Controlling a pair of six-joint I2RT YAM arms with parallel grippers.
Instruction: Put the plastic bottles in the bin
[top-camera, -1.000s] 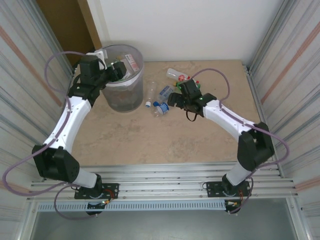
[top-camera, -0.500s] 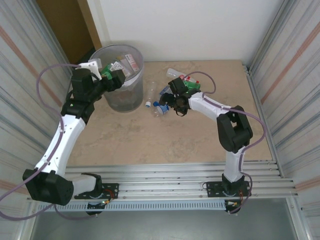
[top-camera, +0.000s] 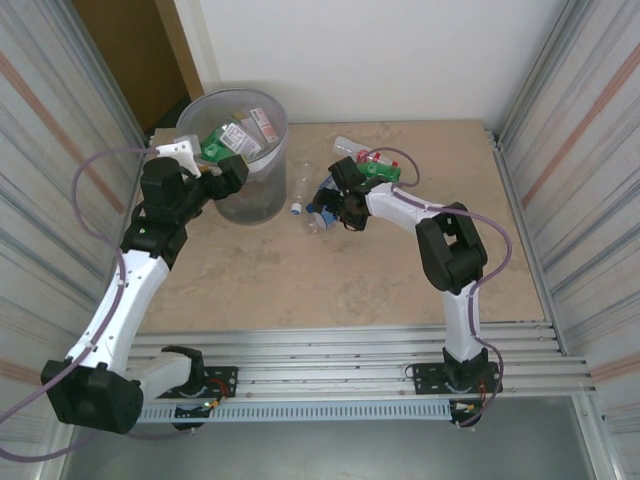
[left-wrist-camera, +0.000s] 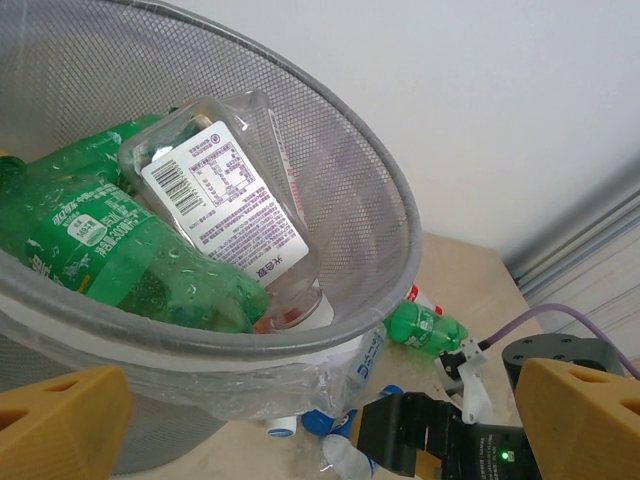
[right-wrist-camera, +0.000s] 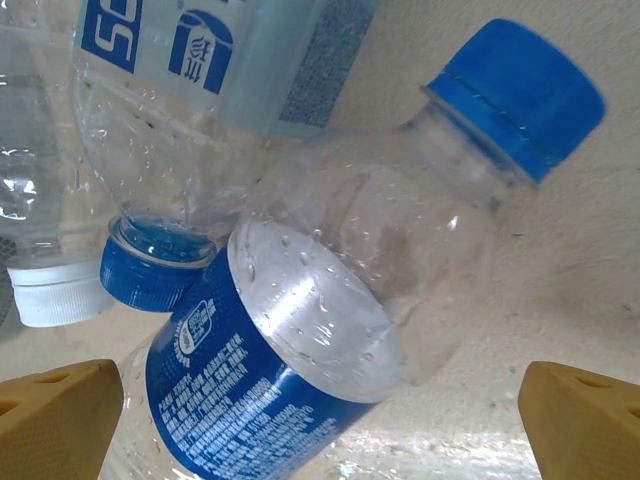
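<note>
Left fingers (left-wrist-camera: 60, 425): spread wide, nothing in them, just outside the near-left rim of the bin (left-wrist-camera: 340, 160).
Right fingers (right-wrist-camera: 60, 410): spread wide, one on each side of a clear bottle with a dark blue label and blue cap (right-wrist-camera: 300, 330). Not clenched on it. Contact cannot be told.

Bin, far left on the desk (top-camera: 300, 270): nearly full. On top lie a green bottle (left-wrist-camera: 110, 250) and a clear bottle with a white printed label (left-wrist-camera: 230, 210), side by side. A clear liner is folded over the rim.

Desk, right of the bin: a loose cluster of bottles. A pale-blue-labelled bottle (right-wrist-camera: 220, 60) touches the blue-capped one. A white-capped bottle (top-camera: 298, 190) lies left of them, a green bottle (top-camera: 382, 170) far of the right forearm, and a clear bottle (top-camera: 348, 147) farther back.

Room: beige stone-look desk, white far wall, ribbed metal panels left and right, brown door at the far left corner.

Change over the last second: the left fingers were above the bin mouth and narrower. They have opened and drawn back toward near-left. The right arm has folded at the elbow and pushed left into the cluster.
</note>
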